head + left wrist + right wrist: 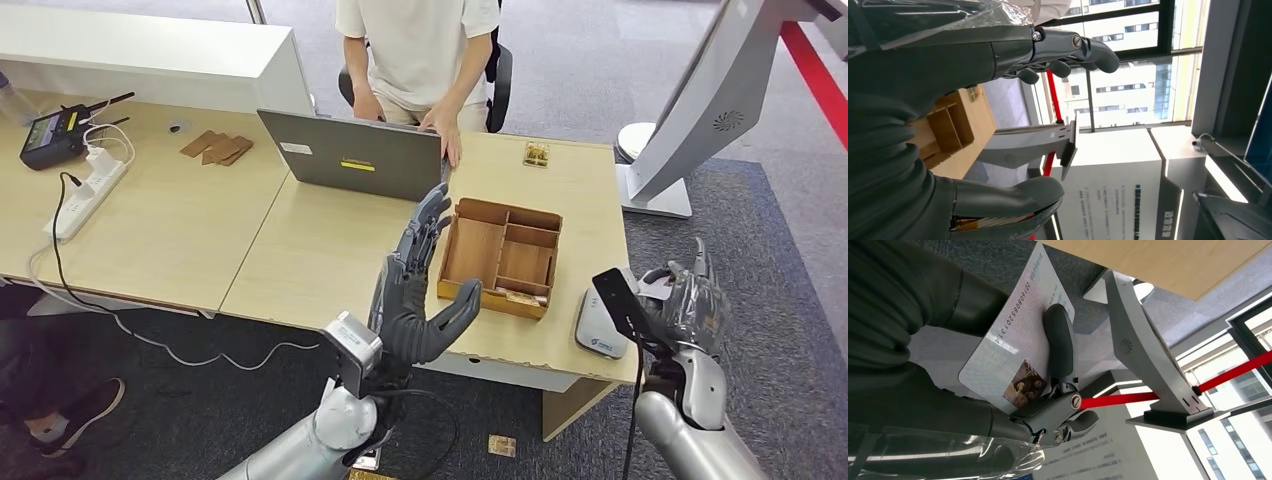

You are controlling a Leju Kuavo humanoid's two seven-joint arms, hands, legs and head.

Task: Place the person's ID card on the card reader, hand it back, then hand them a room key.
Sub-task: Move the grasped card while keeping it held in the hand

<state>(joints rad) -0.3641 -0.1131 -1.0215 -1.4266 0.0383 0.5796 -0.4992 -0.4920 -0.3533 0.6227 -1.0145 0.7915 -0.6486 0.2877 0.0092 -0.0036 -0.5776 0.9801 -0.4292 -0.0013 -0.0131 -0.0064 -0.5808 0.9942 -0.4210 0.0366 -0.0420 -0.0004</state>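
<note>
Right robot hand [693,300] off the desk's near right corner, pinching the ID card [1018,347] between thumb and fingers, card face with small photo and printed number seen in the right wrist view. Just beside that hand, white card reader [603,328] lying on the desk [320,250] edge. Left robot hand [415,290] raised over the desk's near edge, fingers spread and straight, thumb out toward the wooden tray [502,256], holding nothing. Tray divided into compartments, with a small card-like item [519,297] in its near strip, too small to identify. Beyond the tray, grey laptop [352,155], with a seated person's hand [446,125] at its right side. Far left: power strip [88,185] and black handheld device [55,135].
</note>
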